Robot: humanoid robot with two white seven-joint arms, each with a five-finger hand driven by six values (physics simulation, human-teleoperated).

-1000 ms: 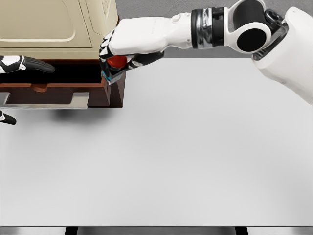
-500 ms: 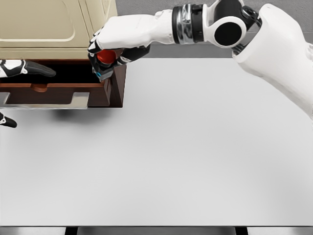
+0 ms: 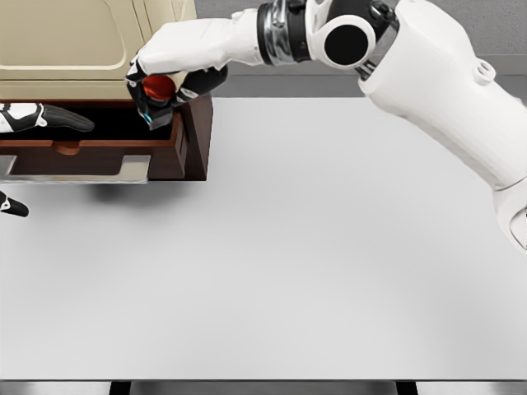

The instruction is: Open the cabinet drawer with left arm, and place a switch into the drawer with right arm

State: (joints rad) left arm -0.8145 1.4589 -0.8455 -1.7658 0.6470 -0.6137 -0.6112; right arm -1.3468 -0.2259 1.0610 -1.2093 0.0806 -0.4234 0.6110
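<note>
Your right hand (image 3: 165, 82) had its fingers (image 3: 193, 85) gripping the red switch (image 3: 156, 89) just above the open drawer (image 3: 90, 152); your left hand (image 3: 37, 118) lay relaxed, holding nothing.

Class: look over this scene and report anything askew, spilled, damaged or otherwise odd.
Nothing stands out. The drawer is pulled open under the cabinet, the right hand holds the switch over it, and the left hand rests at the drawer's left.

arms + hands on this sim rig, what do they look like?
Right arm: glossy white rounded shells, black round joint cap, black-and-silver ringed band at the forearm. Right hand: white back, black fingers. Left hand: white with black markings, black fingers, mostly cropped.
</note>
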